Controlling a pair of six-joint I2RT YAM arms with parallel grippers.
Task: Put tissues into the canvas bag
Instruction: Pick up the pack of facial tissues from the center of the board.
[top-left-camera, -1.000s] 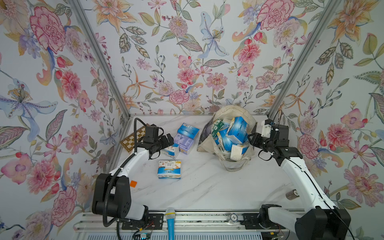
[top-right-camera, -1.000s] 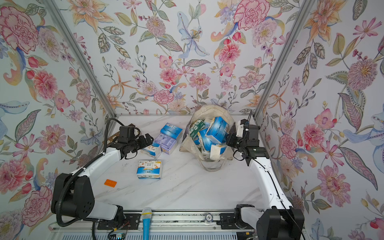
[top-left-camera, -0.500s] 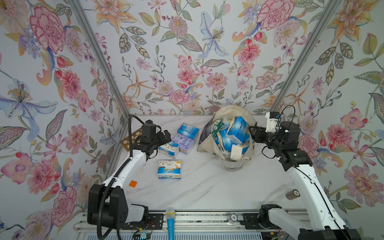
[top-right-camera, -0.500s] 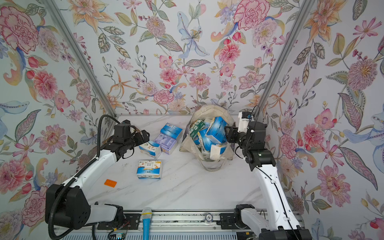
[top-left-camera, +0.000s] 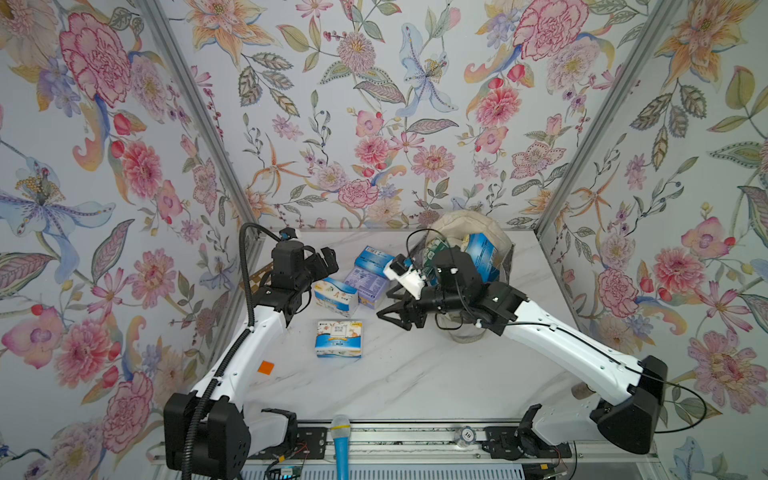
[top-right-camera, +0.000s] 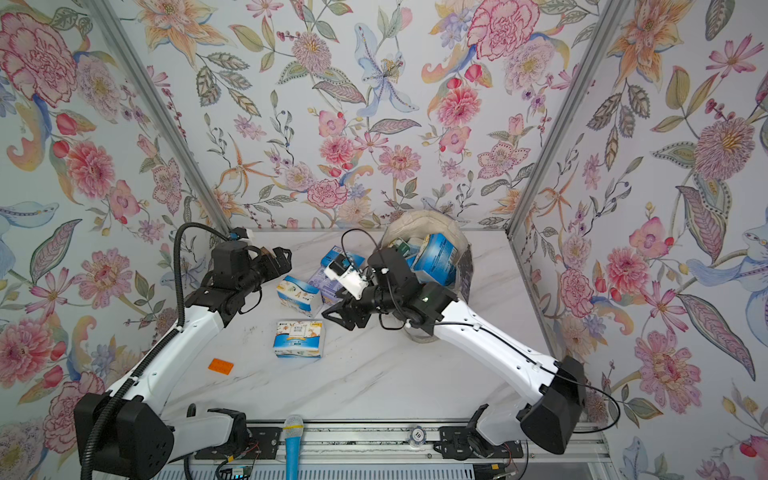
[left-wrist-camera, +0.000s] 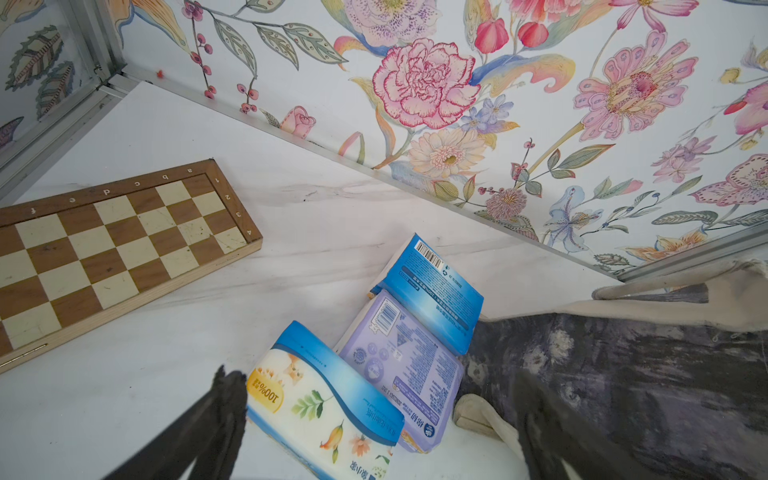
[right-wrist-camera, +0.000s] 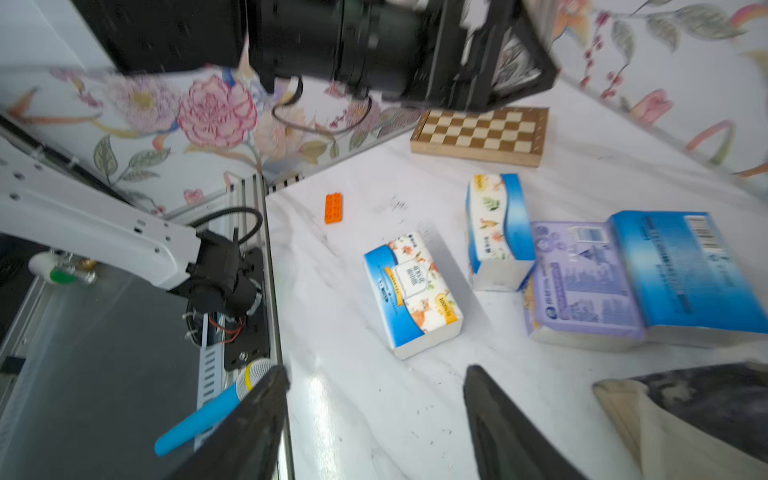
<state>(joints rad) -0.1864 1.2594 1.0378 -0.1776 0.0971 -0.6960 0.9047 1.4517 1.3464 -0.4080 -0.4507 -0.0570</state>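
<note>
right end effector (top-left-camera: 394, 316) now hangs open and empty over the table (top-left-camera: 415, 374) middle, having swung across from beside the bag (top-left-camera: 465, 220), jaws widening; likely after the next pack. left end effector (left-wrist-camera: 382, 415) stays wide open, empty, by the upright pack (left-wrist-camera: 324, 407). four packs lie out; the rest fill the bag, which all the views show. wrist views show the chessboard (left-wrist-camera: 116, 249) whole.

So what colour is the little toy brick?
The brick is orange; right wrist view shows it best.
</note>
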